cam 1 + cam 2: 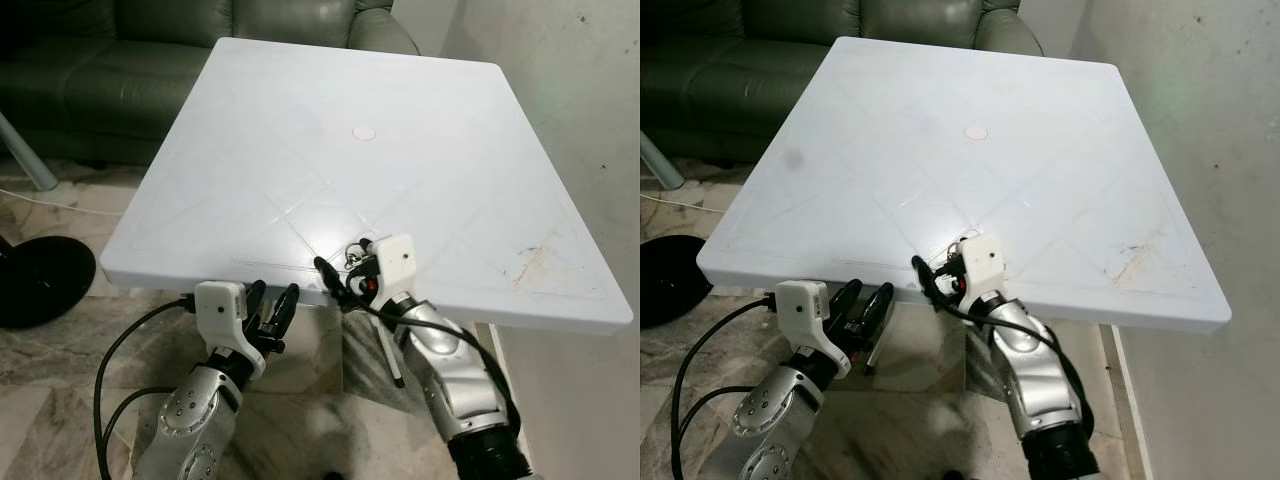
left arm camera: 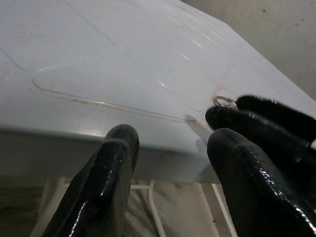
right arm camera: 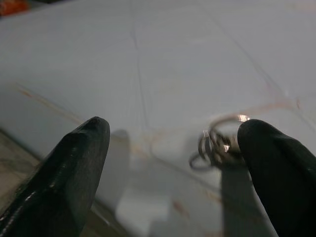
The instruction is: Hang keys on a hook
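Observation:
A small bunch of keys point(image 1: 354, 254) on a metal ring lies on the white table point(image 1: 300, 150), close to its front edge. My right gripper point(image 1: 348, 270) stands open at that edge, with its black fingers on either side of the keys point(image 3: 217, 143) and one fingertip point(image 3: 266, 143) right next to the ring. I cannot tell whether it touches the ring. My left gripper point(image 1: 270, 300) is open and holds nothing, just below the table's front edge and to the left of the keys. Its wrist view shows the key ring point(image 2: 224, 101) beside the right gripper's fingers point(image 2: 256, 118).
A dark green sofa point(image 1: 120, 70) stands behind the table. A pale wall point(image 1: 590, 120) runs along the right. A black round base point(image 1: 35, 280) and a white cable lie on the marble floor at the left. A small round cap point(image 1: 364, 132) marks the table's middle.

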Robot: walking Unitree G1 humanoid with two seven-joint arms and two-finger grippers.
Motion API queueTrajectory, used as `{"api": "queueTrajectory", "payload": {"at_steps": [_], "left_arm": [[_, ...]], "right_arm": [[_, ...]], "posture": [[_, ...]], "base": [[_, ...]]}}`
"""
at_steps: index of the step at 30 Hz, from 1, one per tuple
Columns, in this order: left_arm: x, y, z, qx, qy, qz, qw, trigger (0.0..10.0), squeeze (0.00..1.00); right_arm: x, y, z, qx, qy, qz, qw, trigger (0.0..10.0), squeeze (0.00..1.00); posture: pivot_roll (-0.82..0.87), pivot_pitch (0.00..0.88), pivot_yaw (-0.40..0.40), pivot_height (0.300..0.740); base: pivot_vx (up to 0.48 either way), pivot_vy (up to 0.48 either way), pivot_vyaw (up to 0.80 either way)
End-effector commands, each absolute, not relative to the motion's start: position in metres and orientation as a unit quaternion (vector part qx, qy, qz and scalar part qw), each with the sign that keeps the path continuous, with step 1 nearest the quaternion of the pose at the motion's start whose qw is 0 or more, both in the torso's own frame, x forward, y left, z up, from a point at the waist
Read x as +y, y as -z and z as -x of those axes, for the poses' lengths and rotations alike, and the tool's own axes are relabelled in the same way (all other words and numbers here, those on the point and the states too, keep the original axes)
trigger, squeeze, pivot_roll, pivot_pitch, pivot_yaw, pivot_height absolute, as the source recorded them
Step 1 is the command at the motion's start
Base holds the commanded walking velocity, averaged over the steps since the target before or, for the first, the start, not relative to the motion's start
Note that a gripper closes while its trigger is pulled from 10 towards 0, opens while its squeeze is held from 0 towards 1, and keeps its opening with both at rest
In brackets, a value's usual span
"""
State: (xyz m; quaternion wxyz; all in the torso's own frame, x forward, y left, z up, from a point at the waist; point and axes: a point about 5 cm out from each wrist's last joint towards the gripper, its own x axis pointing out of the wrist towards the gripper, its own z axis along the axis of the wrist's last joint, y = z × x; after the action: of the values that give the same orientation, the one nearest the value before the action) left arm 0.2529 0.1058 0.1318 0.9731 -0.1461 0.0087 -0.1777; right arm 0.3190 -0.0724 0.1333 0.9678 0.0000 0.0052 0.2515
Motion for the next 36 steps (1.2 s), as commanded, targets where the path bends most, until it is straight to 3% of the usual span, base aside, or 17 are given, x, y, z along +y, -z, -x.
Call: {"api": "queueTrajectory", "payload": {"at_steps": [1,7,8,9,11,14,15,17,18,21,36], "left_arm": [[0.1045,-0.1322,-0.2492,0.012,0.181,0.145,0.973,10.0,0.00],[0.1055,-0.1328,-0.2492,0.013,0.178,0.146,0.973,10.0,0.00],[0.1060,-0.1329,-0.2491,0.013,0.177,0.146,0.973,10.0,0.00],[0.1061,-0.1329,-0.2492,0.013,0.176,0.145,0.973,10.0,0.00],[0.1066,-0.1330,-0.2490,0.013,0.175,0.146,0.974,10.0,0.00],[0.1070,-0.1334,-0.2490,0.013,0.173,0.147,0.974,10.0,0.00],[0.1073,-0.1333,-0.2488,0.013,0.173,0.147,0.974,10.0,0.00],[0.1076,-0.1335,-0.2489,0.013,0.171,0.147,0.974,10.0,0.00],[0.1077,-0.1336,-0.2487,0.013,0.171,0.147,0.974,10.0,0.00],[0.1080,-0.1339,-0.2487,0.013,0.169,0.148,0.974,10.0,0.00],[0.1079,-0.1345,-0.2486,0.012,0.167,0.149,0.975,10.0,0.00]], "right_arm": [[-0.0704,-0.1323,-0.3155,0.006,-0.246,0.008,0.969,10.0,0.00],[-0.0641,-0.1267,-0.3138,0.025,-0.220,0.014,0.975,9.5,0.00],[-0.0640,-0.1264,-0.3141,0.026,-0.212,0.019,0.977,7.1,0.00],[-0.0643,-0.1267,-0.3143,0.025,-0.209,0.021,0.977,7.1,0.00],[-0.0647,-0.1264,-0.3152,0.028,-0.199,0.022,0.979,4.5,0.00],[-0.0652,-0.1272,-0.3166,0.029,-0.187,0.020,0.982,3.8,0.00],[-0.0649,-0.1272,-0.3166,0.031,-0.186,0.018,0.982,2.4,0.00],[-0.0647,-0.1275,-0.3172,0.032,-0.182,0.017,0.983,3.1,0.00],[-0.0643,-0.1283,-0.3176,0.030,-0.178,0.013,0.983,1.4,0.00],[-0.0630,-0.1292,-0.3183,0.031,-0.172,0.006,0.985,0.0,0.00],[-0.0606,-0.1293,-0.3172,0.031,-0.173,0.000,0.984,0.4,0.00]], "posture": [[0.14,0.224,-0.085,0.740],[0.15,0.225,-0.087,0.740],[0.15,0.225,-0.087,0.740],[0.15,0.225,-0.087,0.740],[0.15,0.225,-0.087,0.740],[0.16,0.229,-0.088,0.740],[0.16,0.229,-0.088,0.740],[0.16,0.230,-0.088,0.740],[0.16,0.231,-0.088,0.740],[0.16,0.231,-0.088,0.740],[0.16,0.231,-0.086,0.740]], "base": [[0.000,0.000,0.00],[0.000,0.000,0.00],[0.000,0.000,0.00],[0.000,0.000,0.00],[0.000,0.000,0.00],[0.000,0.000,0.00],[0.000,0.000,0.00],[0.000,0.000,0.00],[0.000,0.000,0.00],[0.000,0.000,0.00],[0.000,0.000,0.00]]}}
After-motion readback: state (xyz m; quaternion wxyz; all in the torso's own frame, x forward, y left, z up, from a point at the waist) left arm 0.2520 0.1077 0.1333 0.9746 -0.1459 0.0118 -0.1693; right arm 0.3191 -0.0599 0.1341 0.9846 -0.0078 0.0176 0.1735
